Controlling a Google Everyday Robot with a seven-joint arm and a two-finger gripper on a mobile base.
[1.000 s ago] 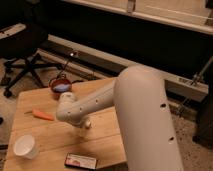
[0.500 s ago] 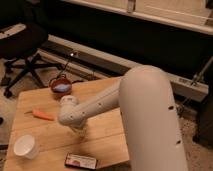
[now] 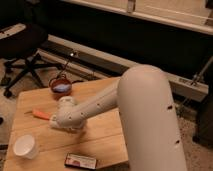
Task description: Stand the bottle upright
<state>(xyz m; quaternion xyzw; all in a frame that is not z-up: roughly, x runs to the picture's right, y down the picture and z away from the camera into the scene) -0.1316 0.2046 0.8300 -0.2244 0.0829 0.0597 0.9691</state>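
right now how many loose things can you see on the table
4: bowl at the back, carrot left of the gripper mid-table, cup front left, packet at the front edge. The arm may hide more.

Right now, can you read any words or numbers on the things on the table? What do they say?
No text here can be read.
Flat dark packet at the front edge of the table: it has a pinkish label, too blurred to read.
White paper cup: plain, no print shows.
Gripper, shut, low over the table beside the carrot: no marking shows.
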